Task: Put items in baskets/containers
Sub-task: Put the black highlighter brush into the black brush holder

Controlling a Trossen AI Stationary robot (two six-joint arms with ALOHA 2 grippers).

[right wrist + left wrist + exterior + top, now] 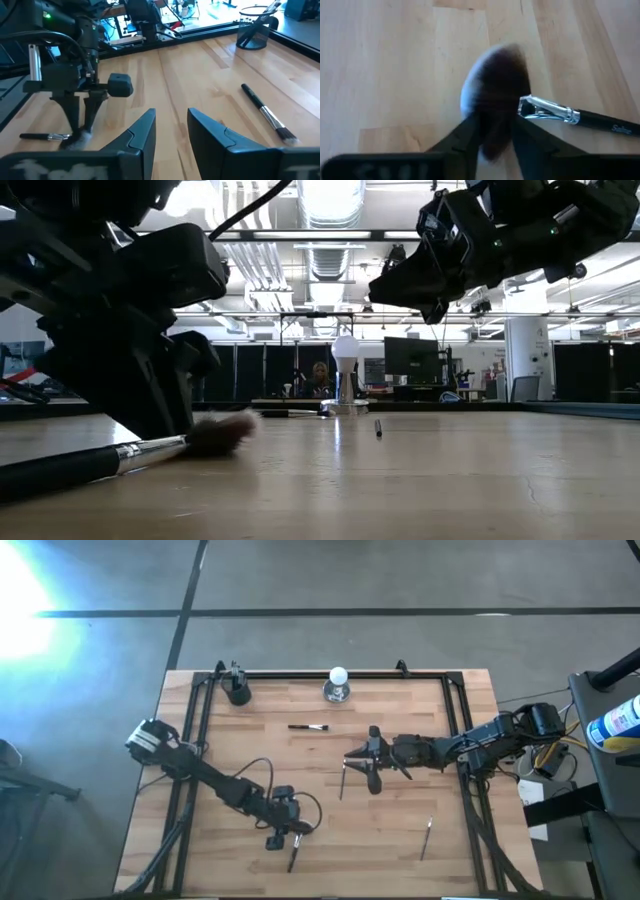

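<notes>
With the left hand (492,137) spread and straddling the fluffy brush (497,97) lying on the wooden surface (400,840), I'd pinch its bristles, not the handle, while the right hand (171,131) hovers spread, empty.

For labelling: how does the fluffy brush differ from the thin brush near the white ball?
The fluffy round-headed dark brush has a wide head; the thin dark brush has a narrow tip. The left gripper stands over the former; the latter lies alone. Both lie flat on the wooden table.
</notes>
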